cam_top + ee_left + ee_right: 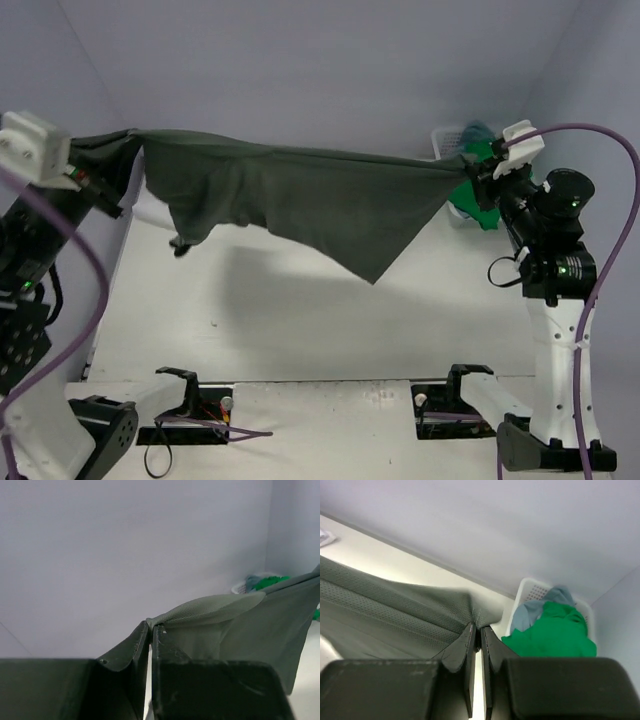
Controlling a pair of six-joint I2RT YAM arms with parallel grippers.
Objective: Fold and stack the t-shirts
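Observation:
A dark grey t-shirt (300,200) hangs stretched in the air above the table, held at both ends. My left gripper (105,175) is shut on its left edge; in the left wrist view the cloth (220,615) comes out from between the closed fingertips of the left gripper (151,625). At the far right, my right gripper (478,168) is shut on the other end, and the grey fabric (395,610) bunches at the tips of that gripper (479,626). A bright green t-shirt (552,630) and a teal-blue t-shirt (532,612) lie in the basket.
A white lattice basket (450,140) stands at the back right corner beside the right arm, also seen as the basket (530,587) in the right wrist view. The white table (300,310) lies under the hanging shirt. Walls close in on three sides.

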